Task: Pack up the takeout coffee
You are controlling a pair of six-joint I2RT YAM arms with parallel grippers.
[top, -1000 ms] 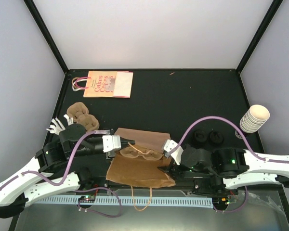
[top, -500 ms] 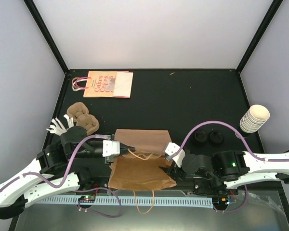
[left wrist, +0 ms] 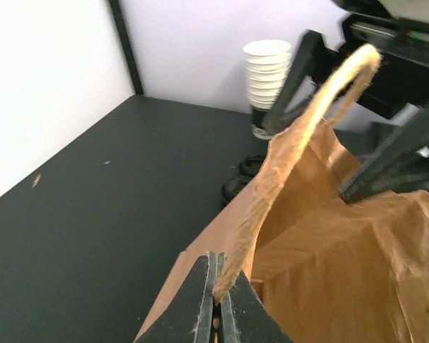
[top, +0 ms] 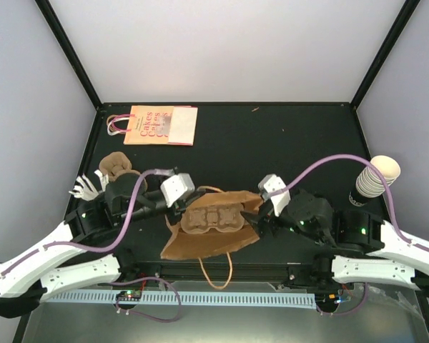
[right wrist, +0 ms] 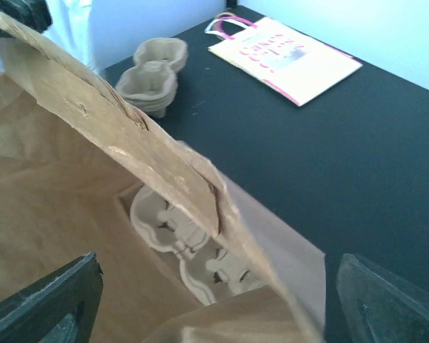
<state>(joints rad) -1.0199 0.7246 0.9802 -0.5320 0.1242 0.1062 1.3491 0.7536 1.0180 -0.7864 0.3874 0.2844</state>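
Progress: brown paper bag [top: 207, 243] sits open mid-table with a pulp tray [top: 214, 218] inside, its wells bare. Your left gripper [left wrist: 216, 286] is pinched on the twine handle [left wrist: 300, 136]. Your right gripper [right wrist: 218, 300] is spread wide at the bag's rim, holding nothing. The takeout coffee cups are stacked at the right of the table — loading them looks left to do.

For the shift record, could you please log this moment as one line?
left end effector: shut on bag handle | right end effector: open at bag mouth | tray: inside bag | coffee: not seen in bag
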